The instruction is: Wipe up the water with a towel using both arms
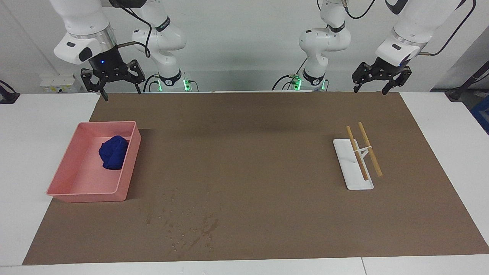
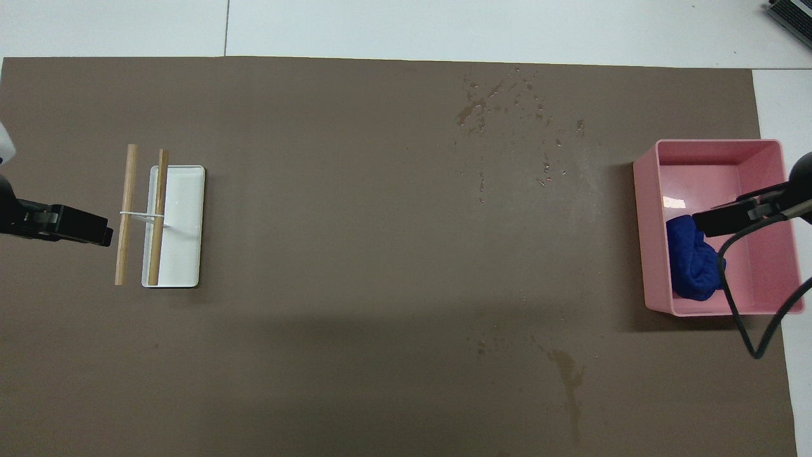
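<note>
Crumpling blue towel (image 1: 113, 152), glossy pink bin (image 1: 65, 179)
</note>
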Motion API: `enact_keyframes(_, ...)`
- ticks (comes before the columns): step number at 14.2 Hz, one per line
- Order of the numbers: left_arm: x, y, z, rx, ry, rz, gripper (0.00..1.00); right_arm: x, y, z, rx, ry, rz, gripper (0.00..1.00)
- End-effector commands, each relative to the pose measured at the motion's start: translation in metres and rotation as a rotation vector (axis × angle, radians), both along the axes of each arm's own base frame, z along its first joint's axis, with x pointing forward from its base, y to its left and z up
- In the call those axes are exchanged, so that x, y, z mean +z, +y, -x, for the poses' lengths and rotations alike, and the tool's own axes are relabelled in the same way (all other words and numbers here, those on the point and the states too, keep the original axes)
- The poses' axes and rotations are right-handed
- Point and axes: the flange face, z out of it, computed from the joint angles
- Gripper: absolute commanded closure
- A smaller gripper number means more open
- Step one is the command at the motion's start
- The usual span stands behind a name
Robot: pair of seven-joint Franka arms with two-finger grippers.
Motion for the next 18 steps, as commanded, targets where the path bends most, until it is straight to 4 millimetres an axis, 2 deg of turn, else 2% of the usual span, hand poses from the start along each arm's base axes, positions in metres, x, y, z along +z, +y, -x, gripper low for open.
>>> enact_keyframes(1,0.002,0.003,0.004,0.007,0.007,-0.002,0.0,0.003,0.002,-0.004,-0.016,0.015,0.0,0.0)
enact_keyframes(5,0.002,0.003,0.004,0.007,0.007,-0.002,0.0,-0.007,0.001,0.004,-0.047,0.062,-0.001,0.0)
enact_keyframes(18,0.002,0.003,0.004,0.006,0.007,-0.002,0.0,-0.007,-0.006,0.004,-0.078,0.061,-0.006,0.0)
